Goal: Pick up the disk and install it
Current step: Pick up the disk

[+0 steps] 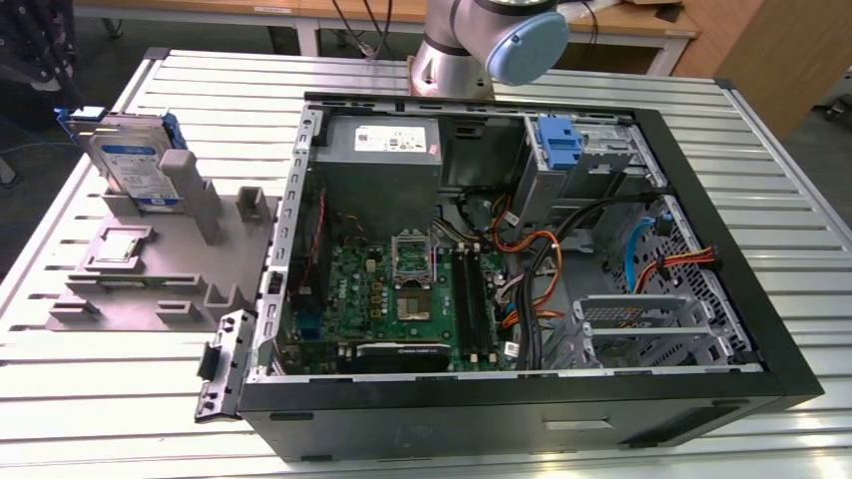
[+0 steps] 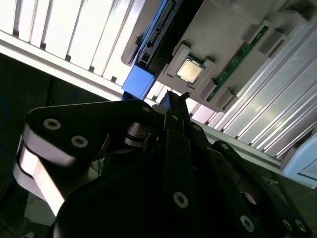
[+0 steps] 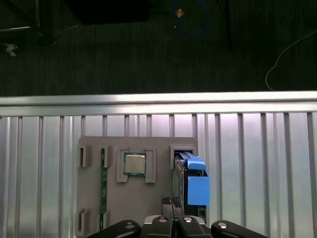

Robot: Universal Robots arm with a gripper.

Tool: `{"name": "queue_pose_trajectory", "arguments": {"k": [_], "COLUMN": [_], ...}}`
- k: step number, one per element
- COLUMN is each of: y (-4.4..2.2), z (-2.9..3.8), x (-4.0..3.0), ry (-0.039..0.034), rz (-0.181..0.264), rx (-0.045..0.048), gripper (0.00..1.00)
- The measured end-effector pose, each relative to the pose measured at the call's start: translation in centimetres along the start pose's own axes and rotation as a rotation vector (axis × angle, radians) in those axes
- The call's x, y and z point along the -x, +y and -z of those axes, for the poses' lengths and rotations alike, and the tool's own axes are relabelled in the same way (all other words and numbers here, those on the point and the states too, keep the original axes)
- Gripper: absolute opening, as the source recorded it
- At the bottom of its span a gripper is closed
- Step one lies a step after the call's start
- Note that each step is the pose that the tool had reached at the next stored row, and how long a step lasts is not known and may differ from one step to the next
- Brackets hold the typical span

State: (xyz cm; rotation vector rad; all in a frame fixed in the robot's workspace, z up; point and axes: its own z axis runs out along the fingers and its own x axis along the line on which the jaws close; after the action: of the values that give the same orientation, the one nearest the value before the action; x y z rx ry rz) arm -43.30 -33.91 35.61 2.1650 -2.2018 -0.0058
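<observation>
The hand (image 3: 171,201) hangs over the desk (image 3: 257,163) with its fingertips pointing down, pressed together and holding nothing; in the second wrist view the same closed tips (image 2: 177,96) show as one dark point.

Straight beneath it lies a grey holding fixture (image 3: 111,208), and the hand is well clear of that. The disk (image 3: 190,183) stands on edge in a slot of the fixture, just to one side of the line of the fingertips, its bright blue bracket uppermost toward the hand. On the other side of the fingertips a square processor chip (image 3: 134,163) sits flat in a recess, and further out from the hand a green memory stick (image 3: 103,183) lies along its own slot.

In the exterior view the disk (image 1: 134,160) stands upright at the far end of the fixture (image 1: 160,269), its white-and-blue label facing out. Farther from the hand an open computer case (image 1: 533,399) lies on its side on the slatted desk, next to the fixture. Inside it are the green motherboard (image 1: 399,289), a grey power supply box (image 1: 379,150) and a bare blue clip (image 1: 560,145) in the drive bay. The arm (image 1: 486,40) rises from behind the case.
</observation>
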Motion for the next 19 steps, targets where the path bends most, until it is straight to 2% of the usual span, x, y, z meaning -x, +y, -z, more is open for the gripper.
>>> {"name": "queue_pose_trajectory", "arguments": {"k": [5, 7, 9, 11, 13, 16, 17, 18, 19], "y": [0.0, 0.0, 0.06, 0.12, 0.15, 0.15, 0.15, 0.15, 0.16], "z": [0.0, 0.01, -0.03, -0.09, -0.17, -0.35, -0.43, -0.48, -0.53], "x": [0.0, 0.0, 0.0, 0.0, 0.02, 0.02, 0.03, 0.04, 0.05], "ry": [0.0035, 0.0037, -0.0016, -0.0024, -0.0029, -0.0037, -0.0039, -0.0043, -0.0054], "rz": [0.087, 0.107, 0.107, 0.104, 0.092, 0.055, 0.045, 0.037, 0.031], "rx": [-0.003, -0.0045, -0.0159, -0.0274, -0.0349, -0.036, -0.0361, -0.0363, -0.0366], "gripper": [0.1, 0.1, 0.1, 0.1, 0.1, 0.1, 0.11, 0.17, 0.17]}}
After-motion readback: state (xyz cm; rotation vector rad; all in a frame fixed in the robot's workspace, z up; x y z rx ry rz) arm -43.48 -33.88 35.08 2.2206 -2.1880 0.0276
